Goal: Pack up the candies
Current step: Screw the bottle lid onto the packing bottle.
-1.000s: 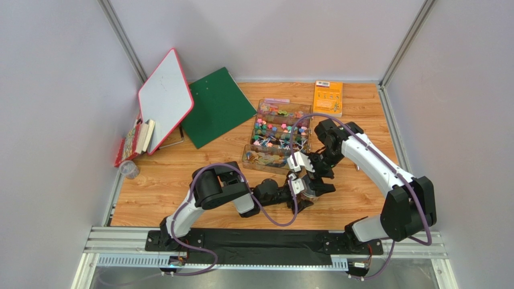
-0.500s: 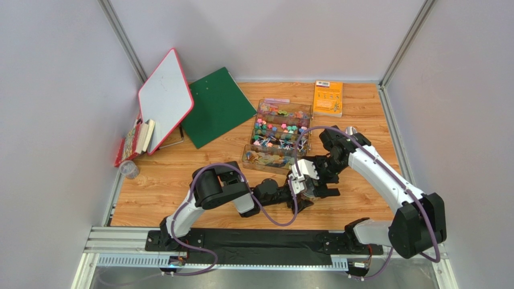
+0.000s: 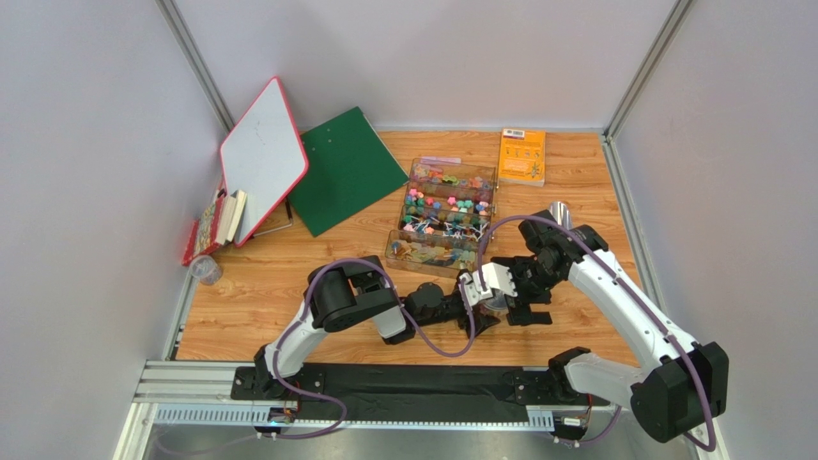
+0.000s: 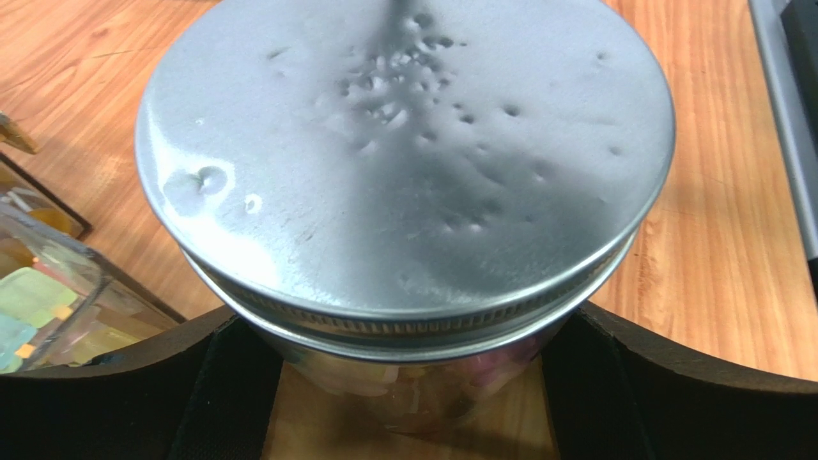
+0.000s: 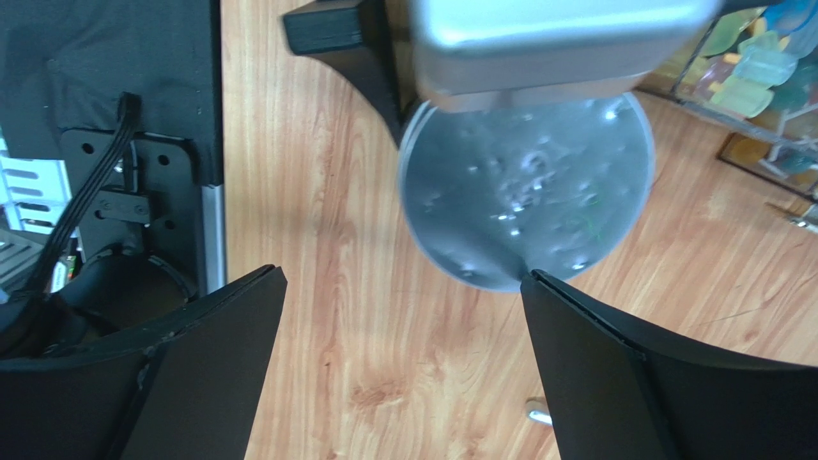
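Observation:
The candies (image 3: 444, 213), small and multicoloured, fill a clear compartment box (image 3: 403, 251) at mid-table. A glass jar (image 4: 422, 374) with a dented silver lid (image 4: 403, 153) stands just in front of the box, and pale sweets show through its glass. My left gripper (image 4: 408, 331) is shut on the jar below the lid, with one black finger on each side. In the top view this gripper (image 3: 485, 305) reaches in from the left. My right gripper (image 5: 401, 283) hangs open over bare wood beside the lid (image 5: 526, 206). Its right fingertip overlaps the lid's rim.
An orange booklet (image 3: 522, 156) lies at the back right. A green clipboard (image 3: 346, 170) and a red-edged whiteboard (image 3: 263, 158) lean at the back left, near stacked books (image 3: 216, 222) and a small clear cup (image 3: 204, 270). A small silver object (image 3: 559, 210) lies right of the box.
My right arm has swung away from the box toward the near right, and its open gripper now sits just right of the jar. The left arm and jar have not moved.

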### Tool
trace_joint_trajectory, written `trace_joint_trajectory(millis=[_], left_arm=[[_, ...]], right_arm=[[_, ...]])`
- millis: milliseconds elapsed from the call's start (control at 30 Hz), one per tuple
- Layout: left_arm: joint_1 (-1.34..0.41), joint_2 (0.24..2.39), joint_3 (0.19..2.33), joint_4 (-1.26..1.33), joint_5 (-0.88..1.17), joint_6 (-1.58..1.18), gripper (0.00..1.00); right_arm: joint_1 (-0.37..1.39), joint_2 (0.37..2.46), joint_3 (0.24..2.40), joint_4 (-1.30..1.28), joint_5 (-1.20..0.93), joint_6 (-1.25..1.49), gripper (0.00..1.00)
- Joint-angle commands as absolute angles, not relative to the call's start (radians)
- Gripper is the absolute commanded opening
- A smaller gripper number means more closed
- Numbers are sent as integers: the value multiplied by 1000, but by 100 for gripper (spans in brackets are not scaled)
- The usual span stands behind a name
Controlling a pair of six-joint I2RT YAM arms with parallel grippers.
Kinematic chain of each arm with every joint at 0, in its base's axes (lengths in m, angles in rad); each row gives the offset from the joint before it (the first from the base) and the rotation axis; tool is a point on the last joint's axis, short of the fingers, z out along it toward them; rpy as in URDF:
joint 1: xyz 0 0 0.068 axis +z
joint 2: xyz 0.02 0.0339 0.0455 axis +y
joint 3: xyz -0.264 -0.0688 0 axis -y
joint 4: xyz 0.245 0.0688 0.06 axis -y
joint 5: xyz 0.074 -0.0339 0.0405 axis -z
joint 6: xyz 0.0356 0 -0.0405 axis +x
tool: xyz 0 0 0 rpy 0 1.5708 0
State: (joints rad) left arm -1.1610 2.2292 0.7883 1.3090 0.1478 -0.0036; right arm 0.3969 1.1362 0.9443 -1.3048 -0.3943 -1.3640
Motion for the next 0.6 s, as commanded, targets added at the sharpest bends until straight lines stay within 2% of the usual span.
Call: trace_joint_trajectory(millis=[0,233,400,567], left_arm=[[-1134,2325,742,991,74,60,0],[-1147,2316,736,983,95,75,0],[-1147,2313,735,983,98,75,0],[-1147,2303,732,979,84,87,0]], right_arm=[[402,1089,937,-1669,-356,-1324,100],[328,1146,1064,-1611,-388,-1370,100],[328,1299,1181,-1551,-472,-1382,100],[328,1393,1221,-1600,-518,-1474,100]])
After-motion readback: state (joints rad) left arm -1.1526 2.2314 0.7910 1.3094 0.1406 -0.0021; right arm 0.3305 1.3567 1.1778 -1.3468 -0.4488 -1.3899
